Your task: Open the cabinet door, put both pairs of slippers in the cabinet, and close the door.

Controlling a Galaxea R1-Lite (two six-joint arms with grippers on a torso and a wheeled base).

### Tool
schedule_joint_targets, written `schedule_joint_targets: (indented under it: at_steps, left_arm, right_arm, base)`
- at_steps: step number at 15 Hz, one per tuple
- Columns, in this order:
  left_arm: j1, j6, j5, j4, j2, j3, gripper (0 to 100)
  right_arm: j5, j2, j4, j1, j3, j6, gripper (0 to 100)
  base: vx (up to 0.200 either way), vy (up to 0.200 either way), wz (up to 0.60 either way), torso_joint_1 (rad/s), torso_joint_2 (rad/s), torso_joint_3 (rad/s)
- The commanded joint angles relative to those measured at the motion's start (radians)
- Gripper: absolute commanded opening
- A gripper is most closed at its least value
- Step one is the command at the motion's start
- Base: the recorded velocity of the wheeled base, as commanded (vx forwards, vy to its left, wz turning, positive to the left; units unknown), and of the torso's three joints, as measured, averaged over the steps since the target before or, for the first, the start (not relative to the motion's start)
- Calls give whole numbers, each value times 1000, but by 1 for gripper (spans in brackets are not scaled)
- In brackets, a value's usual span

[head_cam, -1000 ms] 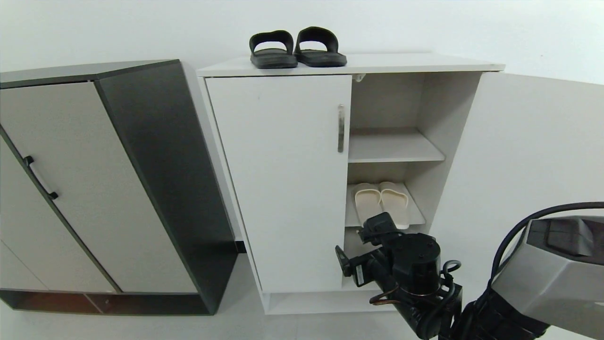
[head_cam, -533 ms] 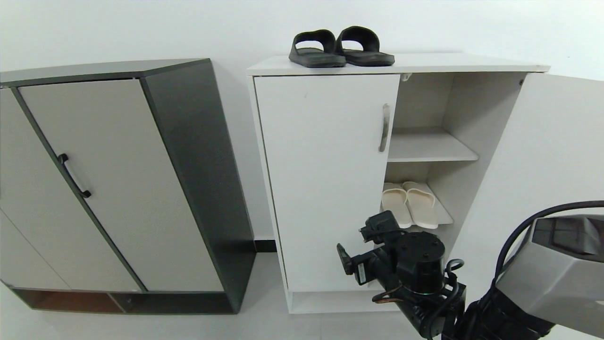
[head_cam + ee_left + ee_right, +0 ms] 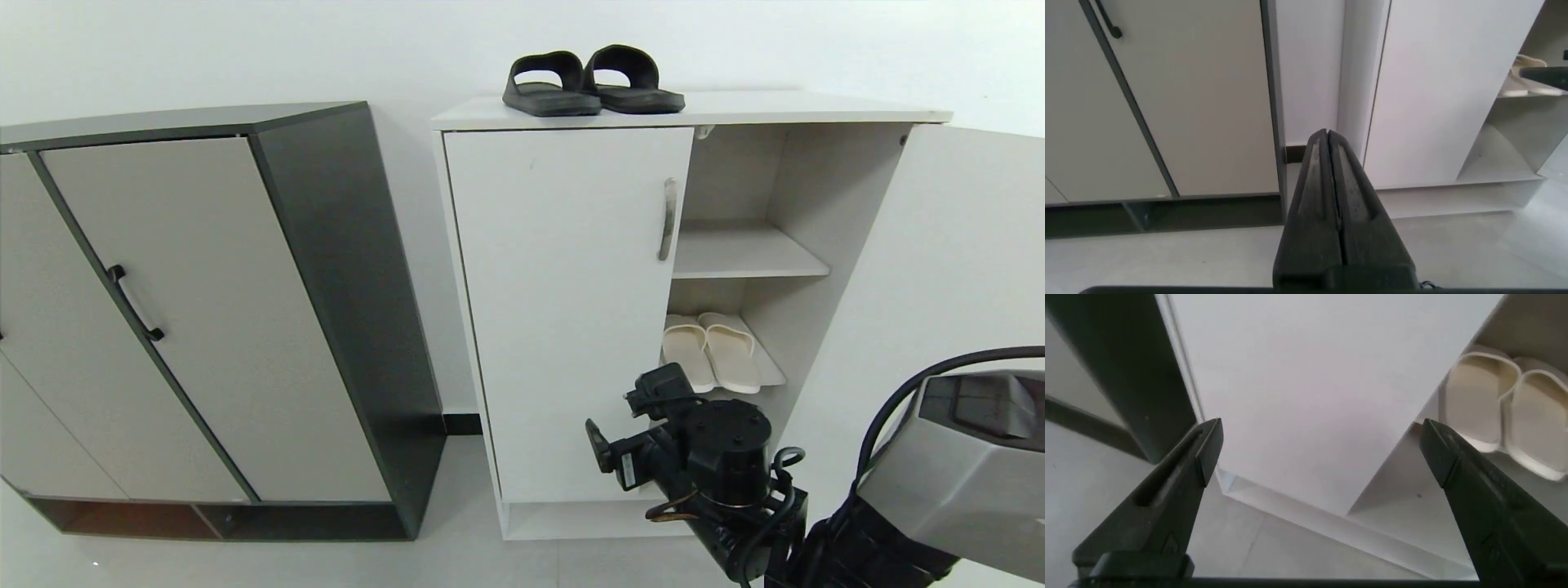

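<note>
Here, two pairs of slippers are counted at one white cabinet (image 3: pixel 563 327).
The black pair (image 3: pixel 593 82) is seen on its top, upper centre; the cream pair (image 3: pixel 712 351) lies on the middle shelf, partly hidden by the shut door's edge. The right gripper (image 3: pixel 624 412) is held lower centre, fingers wide apart; the left gripper (image 3: pixel 1328 135) is pressed together.

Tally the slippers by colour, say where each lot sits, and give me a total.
Black slippers: 2, on top of the white cabinet
Cream slippers: 2, inside the white cabinet, behind its open door
Total: 4
</note>
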Motion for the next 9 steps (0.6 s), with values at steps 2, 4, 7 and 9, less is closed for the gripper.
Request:
schedule_joint_targets:
  at_steps: [2,4,7,9]
  left_arm:
    - [0,0,0,0,2,0,0]
    - [0,0,0,0,2,0,0]
    - [0,0,0,1,2,0,0]
    - [0,0,0,0,2,0,0]
  right_arm:
    - [0,7,-1,2,0,0,100]
    - [0,8,-1,2,0,0,100]
    - [0,12,-1,2,0,-2,100]
    - [-1,13,-1,2,0,-2,100]
  base:
    - [0,0,0,0,0,0]
    - [0,0,0,0,0,0]
    - [0,0,0,0,0,0]
    - [0,0,0,0,0,0]
